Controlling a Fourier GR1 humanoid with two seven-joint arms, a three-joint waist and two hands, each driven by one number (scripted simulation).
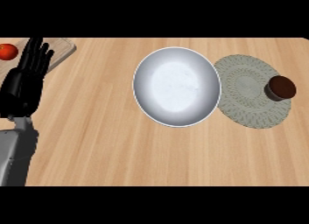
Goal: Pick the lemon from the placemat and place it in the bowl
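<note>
Black left hand — open, empty

Left hand resting at the left edge, fingers straight and pointing up, palm open, holding nothing. Grey left forearm entering from the lower edge directly below it. Right hand out of view.

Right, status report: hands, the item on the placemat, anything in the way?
Left hand open, resting at left; right hand not in view. Dark brown item on placemat, untouched. Bowl beside placemat, nothing between.
</note>
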